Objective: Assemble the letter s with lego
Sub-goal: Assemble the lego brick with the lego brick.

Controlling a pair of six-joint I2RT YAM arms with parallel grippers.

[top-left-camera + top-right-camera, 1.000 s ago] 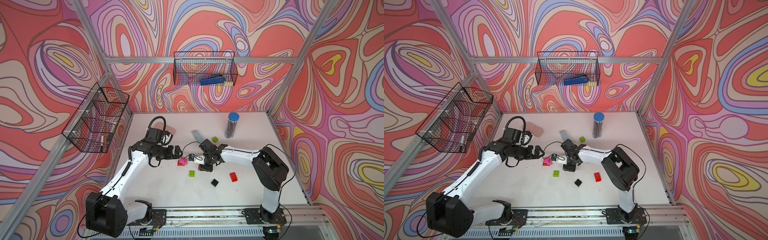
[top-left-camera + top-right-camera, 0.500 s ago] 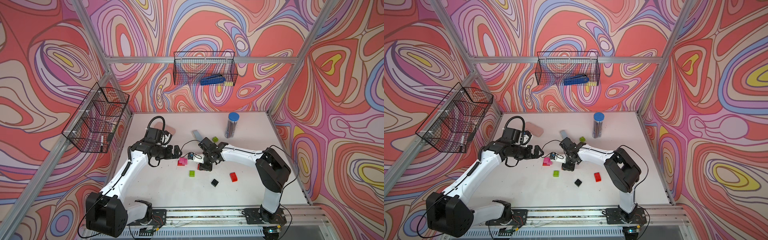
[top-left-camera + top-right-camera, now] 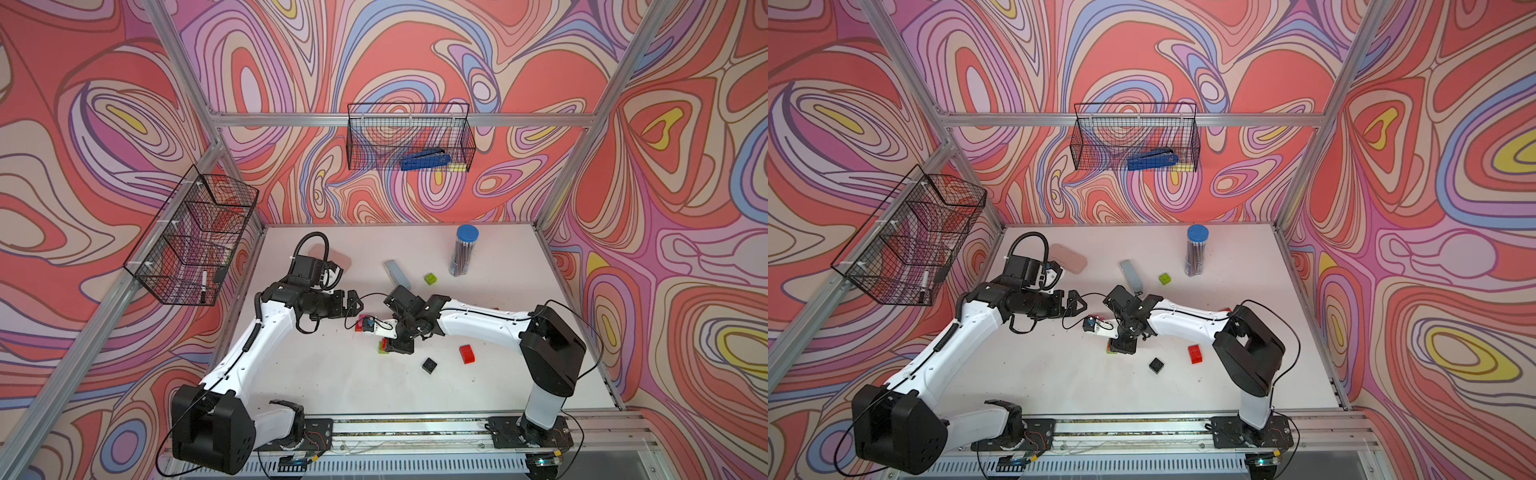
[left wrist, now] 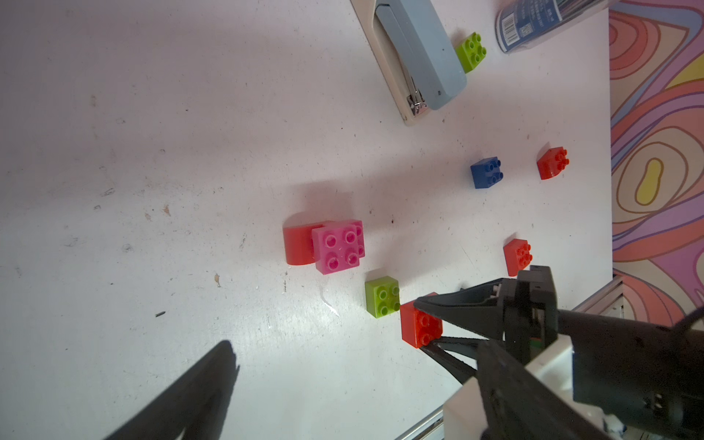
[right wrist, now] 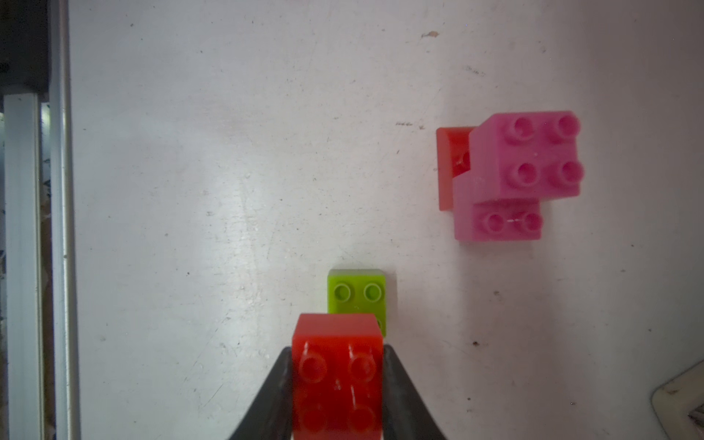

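White worktop [image 3: 332, 386] under everything. Left hand [image 3: 354, 308] spread wide, gripping nothing, hovering clear of the bricks; both fingers in left wrist view. Right hand [image 5: 337, 362] pinching a red brick [image 5: 337, 384] by two opposite sides, studs up; cannot tell if lifted or resting on worktop. Pencil tube [image 3: 462, 253] upright, well beyond right hand. Pink case [image 3: 1067, 257] behind left hand, by its wrist. Grey-blue stapler [image 4: 415, 57] flat, beyond right hand, nearer than the tube. Pink-and-red cluster [image 5: 525, 160], two pink bricks stacked offset on a red piece, between the two hands, apart from both. Long red brick [image 3: 467, 354] on worktop behind right hand, beside its arm. Lime brick [image 5: 356, 295] right at right hand's fingertips, near edge overlapped by the held red brick in right wrist view; contact unclear. Second lime brick [image 4: 471, 51] just beside the stapler. Black brick [image 3: 429, 365] near the long red brick, behind right hand. Blue brick [image 4: 486, 172] and small red brick [image 4: 552, 163] near each other, past right hand in left wrist view.
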